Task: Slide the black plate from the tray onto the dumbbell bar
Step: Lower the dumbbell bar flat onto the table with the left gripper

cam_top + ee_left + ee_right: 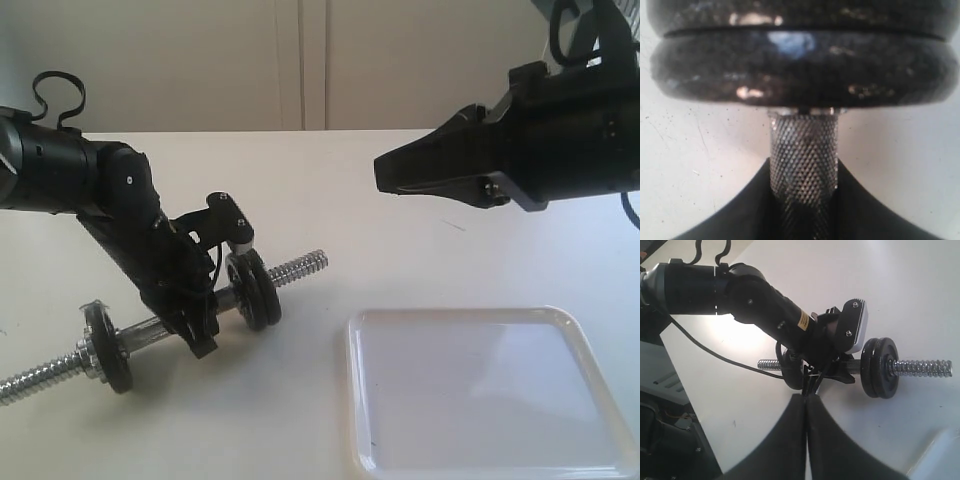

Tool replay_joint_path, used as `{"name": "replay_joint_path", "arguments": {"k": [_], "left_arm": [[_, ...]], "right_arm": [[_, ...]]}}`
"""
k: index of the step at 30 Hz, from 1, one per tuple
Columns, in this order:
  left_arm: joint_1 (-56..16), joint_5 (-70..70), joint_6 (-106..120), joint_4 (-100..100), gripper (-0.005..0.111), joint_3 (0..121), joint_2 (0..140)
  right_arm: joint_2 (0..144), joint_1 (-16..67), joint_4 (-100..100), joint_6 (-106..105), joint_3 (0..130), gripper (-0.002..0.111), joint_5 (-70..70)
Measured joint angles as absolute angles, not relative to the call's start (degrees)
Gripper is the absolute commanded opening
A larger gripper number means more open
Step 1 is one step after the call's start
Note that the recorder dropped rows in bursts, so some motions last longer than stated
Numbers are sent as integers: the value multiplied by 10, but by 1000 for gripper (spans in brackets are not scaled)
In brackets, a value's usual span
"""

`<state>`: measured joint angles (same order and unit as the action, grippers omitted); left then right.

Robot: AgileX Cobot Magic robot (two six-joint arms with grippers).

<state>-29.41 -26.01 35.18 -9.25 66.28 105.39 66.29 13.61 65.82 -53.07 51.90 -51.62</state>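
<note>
While the left claw (203, 338) clamps the knurled middle of the slim chrome steel dumbbell bar (300, 268), hiding it, the small round black cast-iron plate (270, 298) sits on it against a second black disc (243, 285). Over the white table (400, 250), the right claw (385, 172) hangs pinched together, near the shallow white plastic tray (560, 318). The bar's left end is cut off.

- You are at what looks like a robotics lab bench.
- A black left arm (70, 170) and right arm (570, 130) reach over a plain white table (330, 180).
- On it lie a dumbbell bar (300, 268) and a white tray (455, 313).
- Behind it stand blank pale panels (420, 60).
</note>
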Motion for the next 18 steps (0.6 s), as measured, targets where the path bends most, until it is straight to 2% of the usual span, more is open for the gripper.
{"name": "replay_joint_path", "arguments": {"k": [8,15,18], "left_arm": [[-294,-260,352,-92,3,663,1054],[-294,-258,352,-92,39,663,1054],[-294,-255,352,-96,47,664,1047]], "right_arm": [[663,136,667,-531,519,0,-517],[663,136,667,-531,519,0,-517],[663,136,667,-531,519,0,-517]]}}
